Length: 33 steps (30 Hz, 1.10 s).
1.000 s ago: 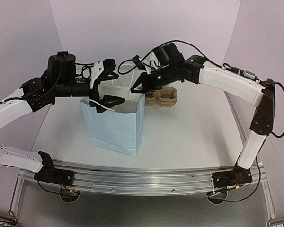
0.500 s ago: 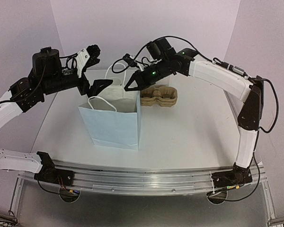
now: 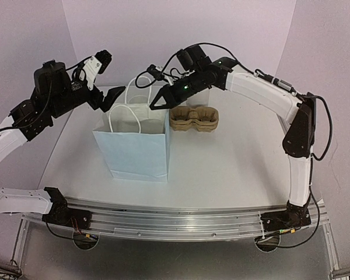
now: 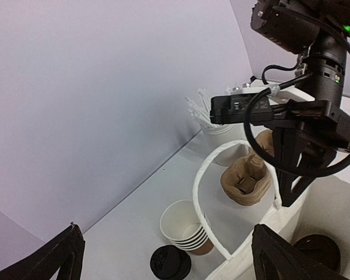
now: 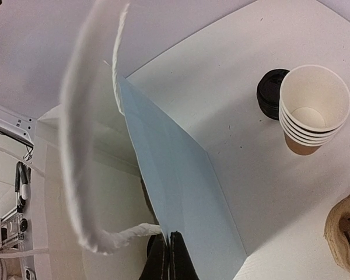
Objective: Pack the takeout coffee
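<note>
Black fingers of the left gripper point(image 4: 166, 228) stand wide apart, holding nothing. The takeout coffee point(image 4: 318, 251) sits inside the paper bag point(image 3: 137, 157), only its lid visible. I judge it light, crushable, spillable: hold it upright, just under the stiff rim. The right gripper point(image 5: 168, 242) pinches the bag's upper rim.

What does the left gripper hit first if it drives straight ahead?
Most likely the bag handle: the open left gripper looks straight at that loop. The cup stack lies behind it. Depth is hard to judge.
</note>
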Motion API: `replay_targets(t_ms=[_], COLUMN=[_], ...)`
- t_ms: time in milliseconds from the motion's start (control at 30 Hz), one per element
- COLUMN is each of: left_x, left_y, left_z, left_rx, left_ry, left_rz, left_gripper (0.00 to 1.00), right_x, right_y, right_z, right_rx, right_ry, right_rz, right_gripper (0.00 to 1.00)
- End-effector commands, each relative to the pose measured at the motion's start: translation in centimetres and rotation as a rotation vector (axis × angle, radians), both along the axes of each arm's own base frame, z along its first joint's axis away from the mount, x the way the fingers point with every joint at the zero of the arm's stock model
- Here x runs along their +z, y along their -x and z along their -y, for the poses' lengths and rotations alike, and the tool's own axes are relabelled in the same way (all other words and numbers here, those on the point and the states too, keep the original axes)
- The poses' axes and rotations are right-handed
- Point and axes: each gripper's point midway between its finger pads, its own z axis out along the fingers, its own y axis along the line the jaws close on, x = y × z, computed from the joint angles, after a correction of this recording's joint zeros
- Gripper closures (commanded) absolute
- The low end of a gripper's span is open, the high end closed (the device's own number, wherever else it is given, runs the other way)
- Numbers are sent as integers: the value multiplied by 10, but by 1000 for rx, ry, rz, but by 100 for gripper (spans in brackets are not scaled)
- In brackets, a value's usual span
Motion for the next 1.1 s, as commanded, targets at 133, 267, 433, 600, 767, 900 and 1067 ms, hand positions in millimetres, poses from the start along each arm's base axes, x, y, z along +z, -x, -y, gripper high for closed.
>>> replay_targets(t_ms=[133, 267, 433, 600, 767, 900, 1067], left_x=[7, 6, 2, 0, -3, -2, -1], left_y=[-9, -13, -15, -16, -21, -31, -44], left_z=[-24, -29, -31, -32, -41, -59, -94], left_rx=[97, 113, 120, 122, 157, 229, 348], left_ry=[37, 43, 39, 38, 27, 42, 75], left_rz=[34, 32, 27, 26, 28, 27, 20], left_gripper=[0, 0, 0, 0, 0, 0, 0], right_x=[27, 44, 79, 121, 169, 194, 154], right_y=[3, 1, 0, 11, 20, -21, -103], right_z=[0, 5, 13, 20, 37, 70, 132], right_rx=[31, 6, -35, -29, -42, -297, -745], right_ry=[-46, -59, -99, -176, -258, -250, -62], right_rz=[53, 100, 152, 183, 243, 321, 380], right_gripper=[62, 45, 11, 9, 9, 20, 47])
